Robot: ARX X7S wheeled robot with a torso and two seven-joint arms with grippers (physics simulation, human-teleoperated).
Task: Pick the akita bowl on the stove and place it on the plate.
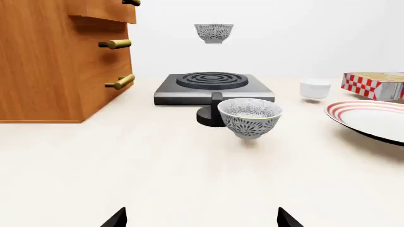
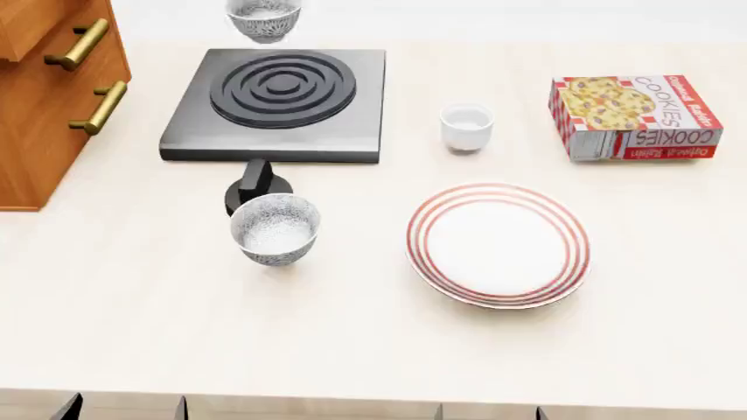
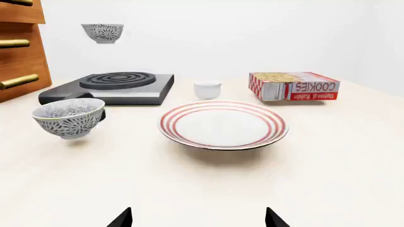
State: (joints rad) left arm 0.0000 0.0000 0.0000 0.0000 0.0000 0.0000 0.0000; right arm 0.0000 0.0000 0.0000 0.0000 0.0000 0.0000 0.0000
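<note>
a: the left gripper (image 1: 202,218) shows only two dark fingertips, spread wide with nothing between them. the right gripper (image 3: 197,218) is the same, spread and empty. both sit low at the near edge, well apart from everything

b: and the akita bowl (image 1: 213,33)?

a: far back. it isn't resting on the stove (image 1: 213,87); it hangs in the air above the stove's far side, upright, mouth up

b: how do you reckon it handles?

a: my guess is stiff, glazed and light, so slippery and likely to chip if it's knocked. i'd pinch the rim wall, one finger inside and one outside, since the round body gives flat pads little to bite on

b: don't mix it up with the second bowl (image 1: 249,117)

a: right, that twin sits in front of the stove, just beside the black knob (image 1: 208,116). the plate (image 3: 222,125) lies bare to its right

b: what do the views add to each other?

a: the head view cuts the target at the top edge and hides how high it is. both wrist views show clear air under it. only the head view shows the cup (image 2: 466,126) and cookie box (image 2: 636,115) from above, well behind the plate
</note>
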